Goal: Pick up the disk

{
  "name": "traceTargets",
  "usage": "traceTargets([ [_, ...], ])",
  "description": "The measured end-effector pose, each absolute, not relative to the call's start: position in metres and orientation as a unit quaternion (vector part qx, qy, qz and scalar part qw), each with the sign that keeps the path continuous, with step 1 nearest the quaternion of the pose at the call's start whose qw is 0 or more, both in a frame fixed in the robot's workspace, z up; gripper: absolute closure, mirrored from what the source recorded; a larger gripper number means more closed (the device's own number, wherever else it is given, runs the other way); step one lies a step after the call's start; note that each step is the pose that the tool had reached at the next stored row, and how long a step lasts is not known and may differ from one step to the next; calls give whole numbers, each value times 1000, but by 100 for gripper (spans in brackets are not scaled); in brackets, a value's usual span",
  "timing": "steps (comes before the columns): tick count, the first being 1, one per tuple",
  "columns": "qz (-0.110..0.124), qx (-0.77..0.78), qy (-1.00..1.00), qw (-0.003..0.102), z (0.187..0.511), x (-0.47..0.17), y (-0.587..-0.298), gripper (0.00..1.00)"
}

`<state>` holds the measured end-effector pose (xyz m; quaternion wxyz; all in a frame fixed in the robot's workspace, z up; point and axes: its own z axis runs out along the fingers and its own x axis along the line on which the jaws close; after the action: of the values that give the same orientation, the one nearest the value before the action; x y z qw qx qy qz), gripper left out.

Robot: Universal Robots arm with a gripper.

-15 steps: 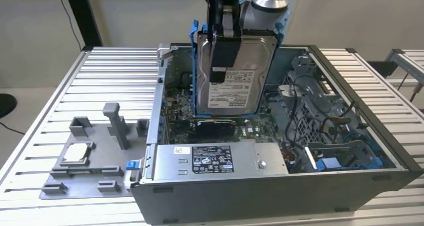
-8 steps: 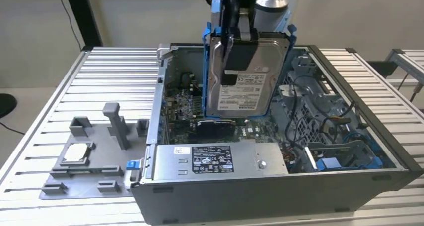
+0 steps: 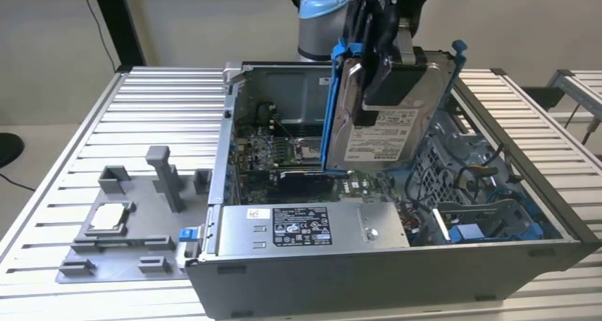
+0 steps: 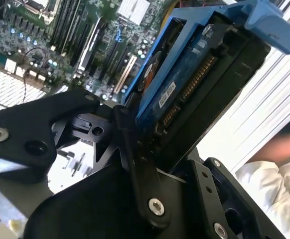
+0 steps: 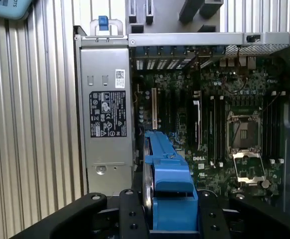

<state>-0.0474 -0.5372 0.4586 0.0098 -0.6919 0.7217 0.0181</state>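
Note:
The disk [image 3: 376, 134], a silver-grey hard drive with a white label in a bright blue carrier, hangs upright and slightly tilted above the open computer case [image 3: 376, 271]. My gripper [image 3: 381, 95] is shut on it from above, with a black finger [image 3: 400, 88] lying across its labelled face. In the first wrist view the disk's blue carrier edge [image 5: 167, 184] sits between the two black fingers [image 5: 131, 214] over the motherboard. The second wrist view shows the disk's underside with its connector [image 4: 185, 84] exposed.
Inside the case lie the motherboard [image 5: 210, 124] and the grey power-supply box [image 3: 311, 226]. A grey fixture plate [image 3: 123, 257] with a small CPU chip [image 3: 108, 215] sits on the slatted table [image 3: 141, 109], at the exterior view's left. A person's white sleeve [image 4: 274, 184] is nearby.

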Motion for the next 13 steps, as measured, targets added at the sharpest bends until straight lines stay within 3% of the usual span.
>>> traceTargets([
  [13, 18, -692, 722, 10, 456, -18, -554, 100],
])
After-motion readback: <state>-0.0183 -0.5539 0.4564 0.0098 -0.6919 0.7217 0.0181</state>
